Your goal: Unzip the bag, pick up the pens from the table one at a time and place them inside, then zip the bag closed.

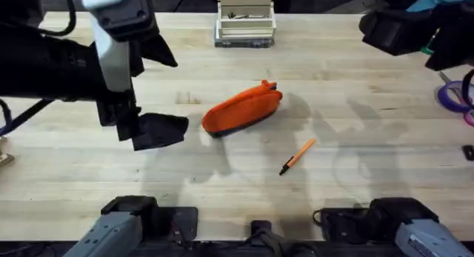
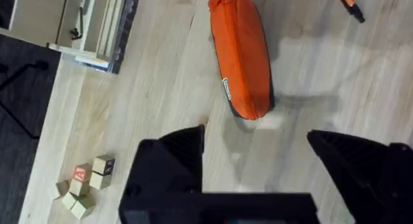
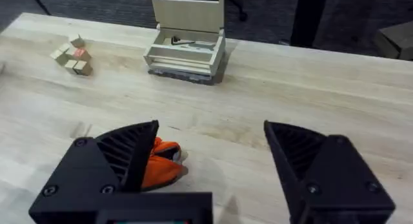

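Observation:
The orange bag [image 1: 243,109] lies slanted at the middle of the table [image 1: 222,183], its dark base strip toward the front and its small pull [image 1: 268,85] at the far right end. One orange pen [image 1: 298,155] with a black tip lies in front of it to the right. My left gripper [image 1: 161,130] hovers open just left of the bag's near end. In the left wrist view the bag [image 2: 244,56] lies beyond my left gripper [image 2: 258,162], with the pen [image 2: 352,4] farther off. My right gripper [image 3: 213,169] is open, raised high, with the bag [image 3: 161,167] far to its left.
A pale open box [image 1: 245,24] stands at the table's back middle. A purple tape roll and pink-handled scissors [image 1: 453,98] lie at the right edge. Several small wooden blocks [image 2: 84,185] sit on the left side. My right arm [image 1: 404,27] looms dark at the back right.

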Action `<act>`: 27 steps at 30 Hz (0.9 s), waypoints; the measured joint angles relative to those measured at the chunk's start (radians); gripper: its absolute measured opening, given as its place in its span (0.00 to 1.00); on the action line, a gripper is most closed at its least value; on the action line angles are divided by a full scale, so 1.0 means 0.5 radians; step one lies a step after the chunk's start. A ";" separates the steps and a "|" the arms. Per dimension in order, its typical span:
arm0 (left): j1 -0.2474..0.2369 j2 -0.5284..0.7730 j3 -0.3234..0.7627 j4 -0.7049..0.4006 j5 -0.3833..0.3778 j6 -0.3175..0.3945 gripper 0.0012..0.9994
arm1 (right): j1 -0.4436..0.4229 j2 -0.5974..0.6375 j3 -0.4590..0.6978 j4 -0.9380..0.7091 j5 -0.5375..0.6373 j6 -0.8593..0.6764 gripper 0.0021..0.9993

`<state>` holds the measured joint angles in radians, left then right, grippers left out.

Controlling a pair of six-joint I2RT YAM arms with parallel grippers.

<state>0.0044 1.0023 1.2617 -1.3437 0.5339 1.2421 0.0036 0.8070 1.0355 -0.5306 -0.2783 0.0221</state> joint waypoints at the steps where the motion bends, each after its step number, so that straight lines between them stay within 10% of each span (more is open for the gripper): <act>1: 0.000 0.000 0.000 -0.002 0.000 0.000 1.00 | 0.000 0.000 0.000 0.000 0.000 0.000 1.00; 27: 0.000 0.887 0.000 -0.056 0.083 0.183 0.97 | 0.000 0.000 0.000 0.000 0.000 0.000 1.00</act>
<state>0.0044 1.4458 1.2617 -1.3720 0.5756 1.3333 0.0036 0.8070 1.0355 -0.5304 -0.2783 0.0221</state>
